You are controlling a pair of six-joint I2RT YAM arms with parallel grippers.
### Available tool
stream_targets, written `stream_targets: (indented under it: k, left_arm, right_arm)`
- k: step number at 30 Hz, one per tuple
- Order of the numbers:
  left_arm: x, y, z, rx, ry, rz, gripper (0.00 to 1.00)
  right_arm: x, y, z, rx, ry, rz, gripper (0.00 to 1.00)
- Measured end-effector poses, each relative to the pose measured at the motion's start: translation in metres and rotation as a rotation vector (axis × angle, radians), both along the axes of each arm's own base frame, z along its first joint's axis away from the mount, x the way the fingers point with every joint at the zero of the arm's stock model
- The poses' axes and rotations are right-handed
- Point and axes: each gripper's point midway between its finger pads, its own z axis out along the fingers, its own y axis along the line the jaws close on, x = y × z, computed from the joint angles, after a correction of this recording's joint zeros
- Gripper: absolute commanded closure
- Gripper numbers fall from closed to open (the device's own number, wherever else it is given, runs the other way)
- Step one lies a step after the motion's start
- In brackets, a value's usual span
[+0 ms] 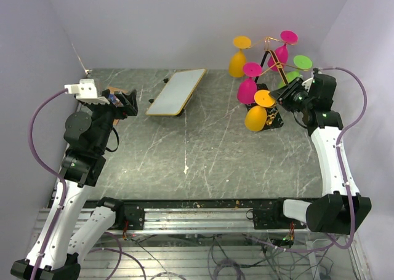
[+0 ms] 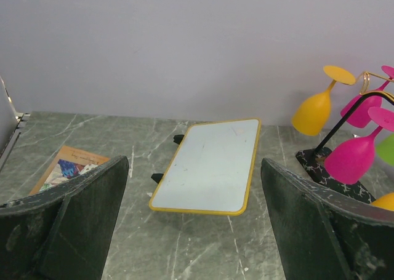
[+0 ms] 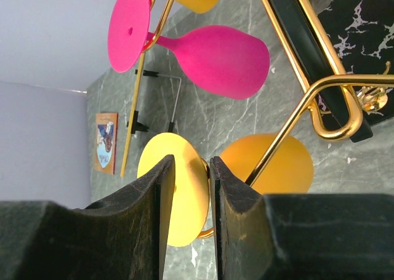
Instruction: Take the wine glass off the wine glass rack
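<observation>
Hanging bowl-down from the rack (image 1: 276, 120), the orange glass (image 1: 255, 118) is on the rack's near left arm. Its bowl is low, just beside the left end of the rack's black base. A curled wire end goes around its stem just under the yellow foot (image 3: 191, 200).

The right tool (image 3: 191, 163) is at the rack's near side, right at this foot. Its two fingers (image 3: 154, 200) stand close together with only a thin gap, and the foot shows in that gap. I cannot tell from the pictures whether the fingers press on the glass or only stand in front of it.

Four other glasses also hang on the rack. A pink glass (image 3: 215, 58) is just behind the orange one. A second orange glass (image 1: 237, 61) is on the rack's far left, a second pink glass (image 1: 280, 49) on its far side and a green glass (image 1: 290, 77) on its right.

The left tool (image 2: 194, 163) is well apart from the rack, far to its left, above the worktop (image 1: 203, 157). Its fingers are spread wide and hold nothing. A white tray (image 1: 176, 92) with a yellow rim stands on the worktop between this tool and the rack. A small printed card (image 2: 64, 169) lies farther left of the rack than the tray.
</observation>
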Motion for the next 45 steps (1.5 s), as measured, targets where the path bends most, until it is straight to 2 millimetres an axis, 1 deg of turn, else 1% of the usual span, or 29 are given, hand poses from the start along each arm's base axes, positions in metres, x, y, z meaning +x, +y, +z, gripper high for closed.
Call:
stream_targets:
  k: [11,15,20,24,31,36,45]
  left_arm:
    - [0.000,0.000,0.000,0.000,0.000,-0.001,0.01]
    - [0.000,0.000,0.000,0.000,0.000,-0.002,0.01]
    - [0.000,0.000,0.000,0.000,0.000,-0.002,0.01]
    - [0.000,-0.001,0.000,0.000,0.000,-0.003,0.01]
    - [0.000,-0.001,0.000,0.001,0.000,-0.008,0.01]
    - [0.000,-0.002,0.000,0.001,-0.001,-0.011,0.01]
    - [0.000,-0.002,0.000,0.002,0.001,-0.012,0.01]
  right_arm:
    - [-0.001,0.001,-0.001,0.066,0.013,-0.035,0.78]
    - [-0.001,0.001,-0.001,0.083,0.017,-0.040,0.85]
    - [-0.002,0.003,-0.001,0.101,0.023,-0.039,0.86]
    - [-0.003,0.004,0.000,0.110,0.024,-0.041,0.93]
    - [-0.011,0.011,0.011,0.141,0.004,-0.022,1.00]
    - [-0.012,0.011,0.013,0.155,0.004,-0.029,1.00]
    - [-0.015,0.012,0.011,0.200,0.023,-0.051,1.00]
